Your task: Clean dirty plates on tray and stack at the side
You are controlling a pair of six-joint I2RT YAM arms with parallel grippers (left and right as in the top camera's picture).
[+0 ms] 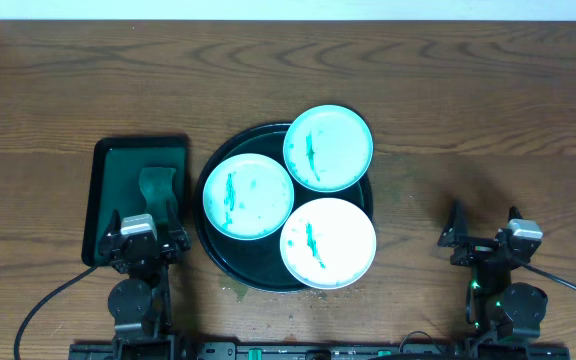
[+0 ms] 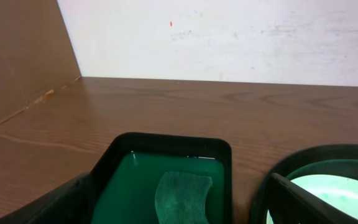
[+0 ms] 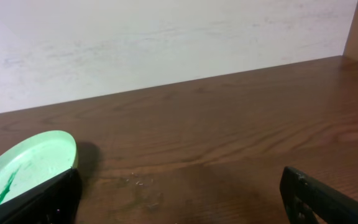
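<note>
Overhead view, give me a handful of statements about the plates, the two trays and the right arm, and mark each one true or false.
1. Three plates lie on the round black tray. True.
2. Every plate is wiped clean. False: all three carry teal-green smears.
3. A green cloth lies in the rectangular green tray. True.
4. The right pincer grips a plate. False: it is open over the bare table, apart from the round tray.
5. One plate is stacked on the table beside the tray. False: all three are on the round tray.
</note>
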